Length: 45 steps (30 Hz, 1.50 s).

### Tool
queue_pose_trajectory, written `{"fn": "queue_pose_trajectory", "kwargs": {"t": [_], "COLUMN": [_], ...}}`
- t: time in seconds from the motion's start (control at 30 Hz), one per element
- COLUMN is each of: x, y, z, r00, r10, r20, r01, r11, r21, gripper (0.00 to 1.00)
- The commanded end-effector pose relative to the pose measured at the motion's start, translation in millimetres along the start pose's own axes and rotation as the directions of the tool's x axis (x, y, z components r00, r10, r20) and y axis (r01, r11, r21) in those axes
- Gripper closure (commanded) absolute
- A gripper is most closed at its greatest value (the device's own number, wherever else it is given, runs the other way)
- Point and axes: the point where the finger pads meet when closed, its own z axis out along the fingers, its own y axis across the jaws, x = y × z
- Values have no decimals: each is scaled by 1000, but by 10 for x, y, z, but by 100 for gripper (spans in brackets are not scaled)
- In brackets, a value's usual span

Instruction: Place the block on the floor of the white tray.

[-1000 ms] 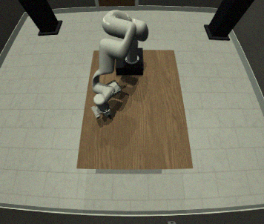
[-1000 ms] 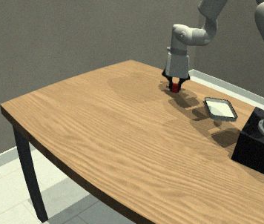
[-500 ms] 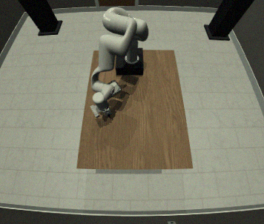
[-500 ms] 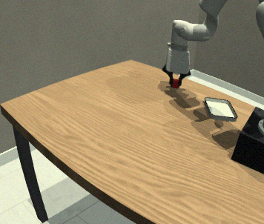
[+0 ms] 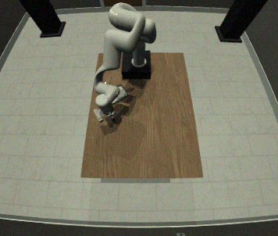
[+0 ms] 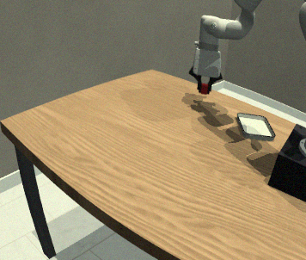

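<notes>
The red block [image 6: 204,89] is held between the fingers of my gripper [image 6: 204,87], a little above the wooden table near its far edge. The gripper points straight down and is shut on the block. The white tray [image 6: 255,126] with a grey rim lies flat on the table, to the right of the gripper and apart from it, between the gripper and the arm's base. In the overhead view the gripper [image 5: 110,116] is over the left side of the table, the tray [image 5: 119,94] is partly hidden by the arm, and the block is hidden.
The arm's black base block [image 6: 297,165] stands on the table just beyond the tray. The table edge [image 6: 174,77] runs close behind the gripper, with a grey wall beyond it.
</notes>
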Motion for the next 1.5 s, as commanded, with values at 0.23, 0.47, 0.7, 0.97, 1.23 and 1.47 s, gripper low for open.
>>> {"fn": "queue_pose_trajectory", "kwargs": {"t": [0.23,0.47,0.7,0.97,1.23,1.47], "x": [11,11,-115,-641,-1050,-1267], "y": [-8,-8,188,983,1637,1992], "z": [-65,-65,-61,-41,-19,-50], "r00": [1000,1000,1000,1000,1000,1000], "r10": [0,0,0,0,0,0], "r20": [-3,-3,-3,-1,0,0], "r01": [0,0,0,0,0,0], "r11": [1000,1000,1000,1000,1000,1000], "r21": [2,2,2,3,5,5], "gripper": [100,100,100,100,100,100]}}
